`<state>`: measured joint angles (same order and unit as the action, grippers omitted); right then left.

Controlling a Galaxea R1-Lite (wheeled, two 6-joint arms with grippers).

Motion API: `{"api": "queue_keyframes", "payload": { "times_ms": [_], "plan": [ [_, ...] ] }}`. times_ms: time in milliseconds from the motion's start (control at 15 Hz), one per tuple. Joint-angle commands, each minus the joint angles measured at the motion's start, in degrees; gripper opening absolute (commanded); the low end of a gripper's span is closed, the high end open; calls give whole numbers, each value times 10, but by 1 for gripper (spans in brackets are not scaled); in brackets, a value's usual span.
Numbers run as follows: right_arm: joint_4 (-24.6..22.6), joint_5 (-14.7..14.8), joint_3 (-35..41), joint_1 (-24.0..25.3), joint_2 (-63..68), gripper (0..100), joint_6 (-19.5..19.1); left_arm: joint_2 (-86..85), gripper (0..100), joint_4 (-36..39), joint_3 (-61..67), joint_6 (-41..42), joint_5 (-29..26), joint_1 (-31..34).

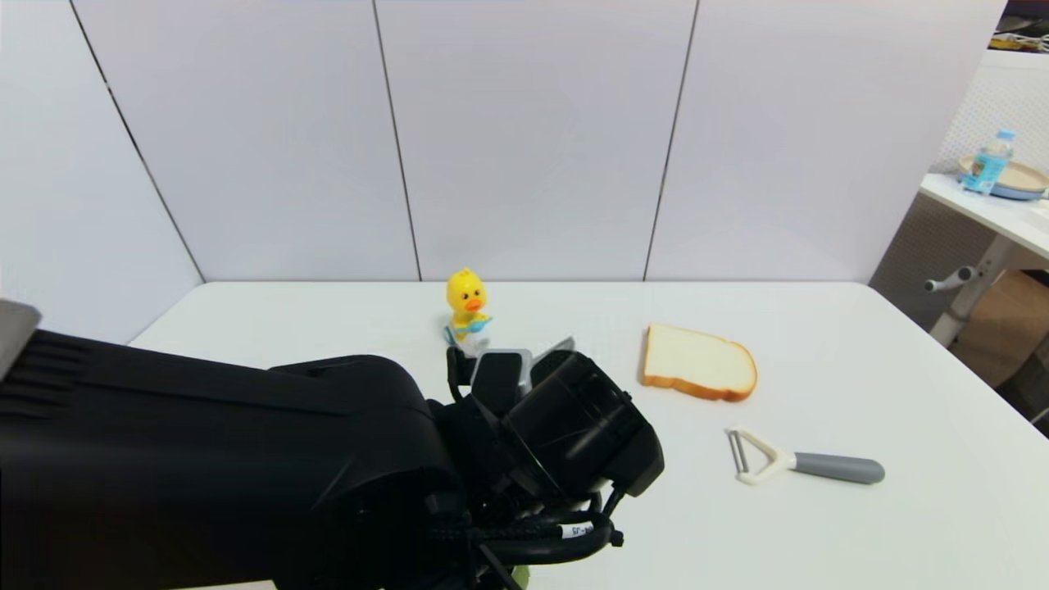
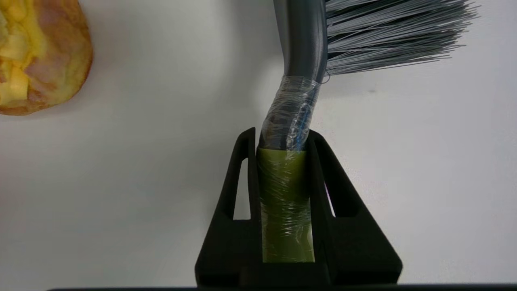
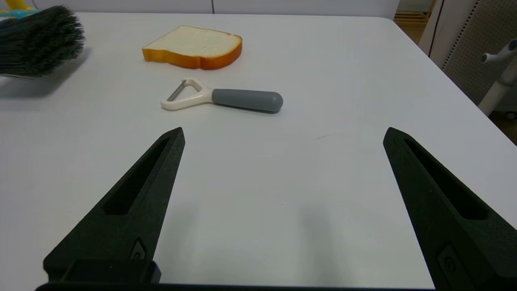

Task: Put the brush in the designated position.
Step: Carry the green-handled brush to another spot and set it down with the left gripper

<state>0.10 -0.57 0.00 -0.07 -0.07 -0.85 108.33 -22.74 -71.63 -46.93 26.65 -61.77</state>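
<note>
White table, left gripper clamping brush

1 brush, 1 bread slice, 1 peeler, 1 duck toy, 1 topped bun, 2 grippers: left, right.

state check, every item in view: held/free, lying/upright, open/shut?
brush: held at its green handle, bristles sideways
left gripper: shut on the brush
right gripper: open, empty, above the table
peeler: free, lying flat
bread slice: free, lying flat
duck toy: free, upright
</note>
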Motion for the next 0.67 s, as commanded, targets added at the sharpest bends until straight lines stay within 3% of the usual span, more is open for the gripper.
{"api": "queue_keyframes", "payload": {
  "times_ms": [67,667],
  "plan": [
    [0,0,1,0,1,100,0,10,0,10,4,-3,4,11],
    [0,0,1,0,1,100,0,14,0,21,4,40,3,60]
  ]
}}
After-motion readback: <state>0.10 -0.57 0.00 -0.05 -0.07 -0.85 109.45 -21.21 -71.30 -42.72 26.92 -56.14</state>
